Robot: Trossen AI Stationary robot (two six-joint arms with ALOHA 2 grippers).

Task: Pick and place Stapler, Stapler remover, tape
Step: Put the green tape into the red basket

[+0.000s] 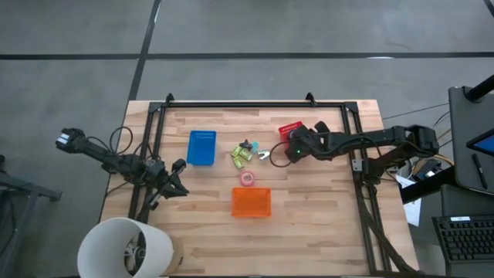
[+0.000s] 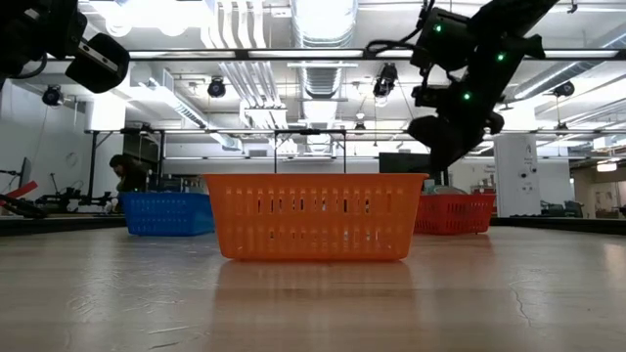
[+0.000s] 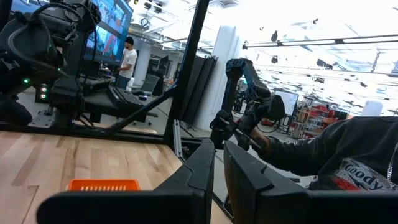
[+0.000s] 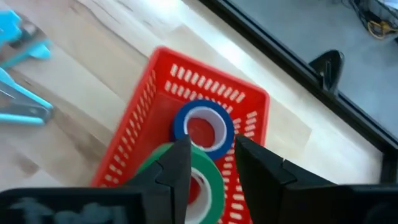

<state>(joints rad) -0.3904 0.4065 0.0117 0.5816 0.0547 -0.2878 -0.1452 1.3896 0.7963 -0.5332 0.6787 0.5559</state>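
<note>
A small red bin (image 4: 205,112) holds a blue tape roll (image 4: 202,127) and a green tape roll (image 4: 208,180), the green one lying against the blue one's near side. My right gripper (image 4: 211,158) hangs open just above these rolls, over the red bin (image 1: 288,128) near the table's back edge. A pink tape roll (image 1: 247,179) lies flat on the wood. Small green and teal desk tools (image 1: 242,154) lie in a cluster beside it. My left gripper (image 1: 176,179) waits shut near the table's left edge.
A blue bin (image 1: 202,147) stands left of the cluster and an orange bin (image 1: 251,202) sits nearer the front. A white lamp shade (image 1: 123,247) covers the near left corner. Black frame rails (image 1: 255,104) edge the table. A person (image 3: 127,59) stands beyond the table.
</note>
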